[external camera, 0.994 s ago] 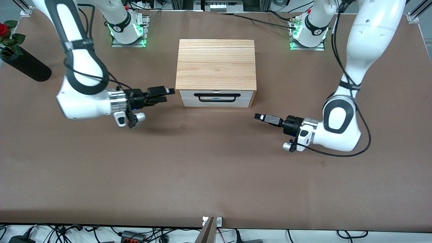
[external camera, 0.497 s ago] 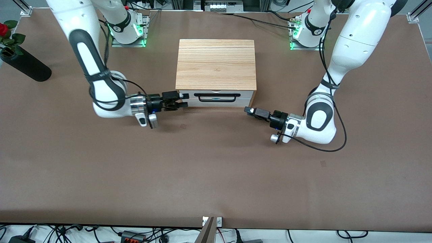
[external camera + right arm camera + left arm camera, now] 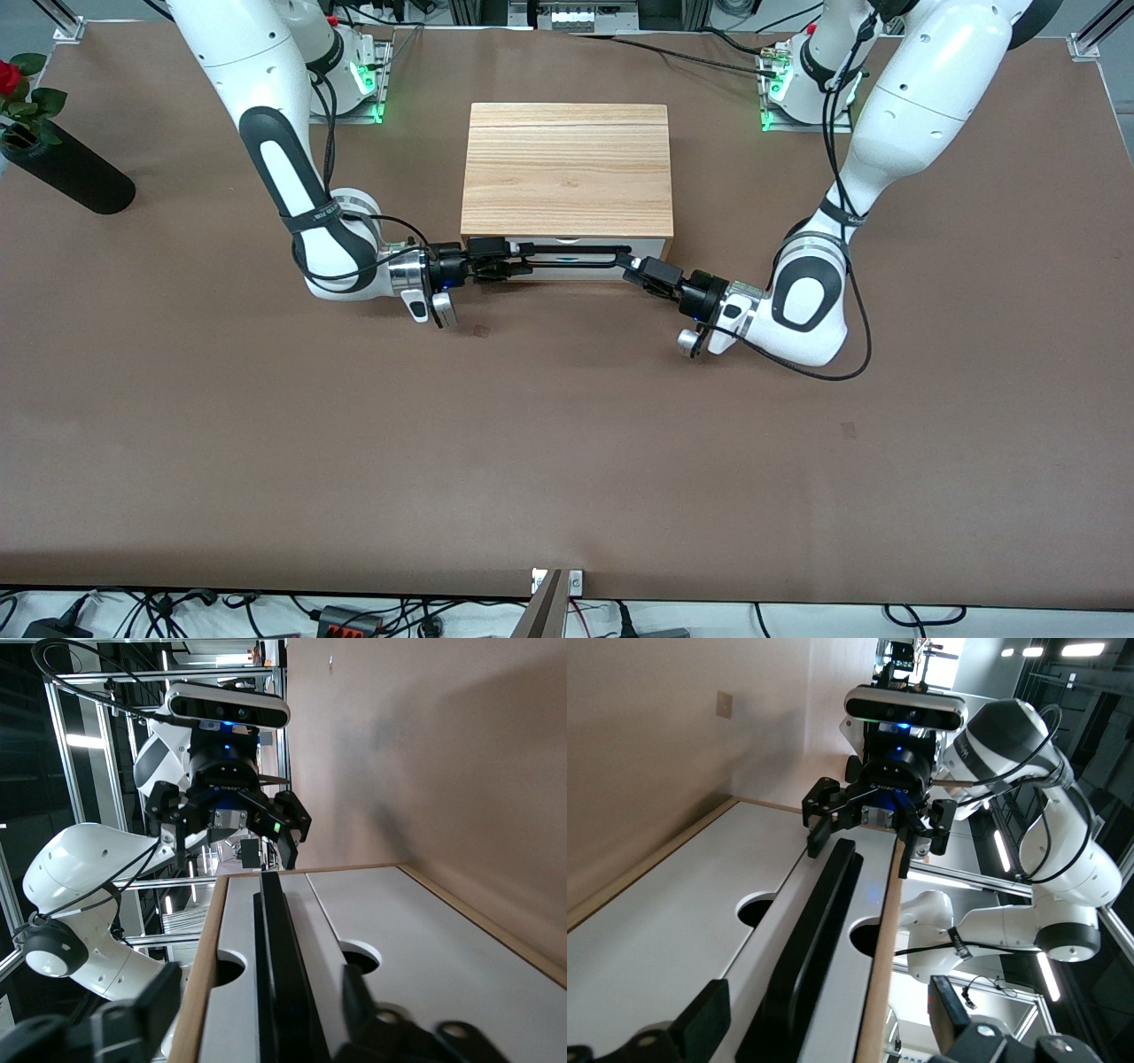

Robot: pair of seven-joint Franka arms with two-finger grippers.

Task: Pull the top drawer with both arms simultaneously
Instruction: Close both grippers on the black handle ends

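The top drawer (image 3: 648, 248) sits shut in the wooden cabinet (image 3: 567, 168), its white front and black bar handle (image 3: 571, 259) facing the front camera. My right gripper (image 3: 518, 260) is open around the handle's end toward the right arm's side. In the right wrist view (image 3: 261, 988) its fingers (image 3: 146, 1010) straddle the handle (image 3: 283, 974). My left gripper (image 3: 631, 262) is open around the handle's other end. In the left wrist view (image 3: 828, 1001) its fingers (image 3: 700, 1023) straddle the handle (image 3: 811, 948). Each wrist view shows the other gripper at the handle's other end.
A plain white lower panel (image 3: 567, 274) lies under the top drawer. A black vase with a red rose (image 3: 62, 173) lies at the right arm's end of the table. The arms' bases (image 3: 332, 75) stand farther from the front camera than the cabinet.
Both arms have moved in from the cabinet's two sides. Both grippers, which were apart from the cabinet, now sit open around the two ends of the handle.
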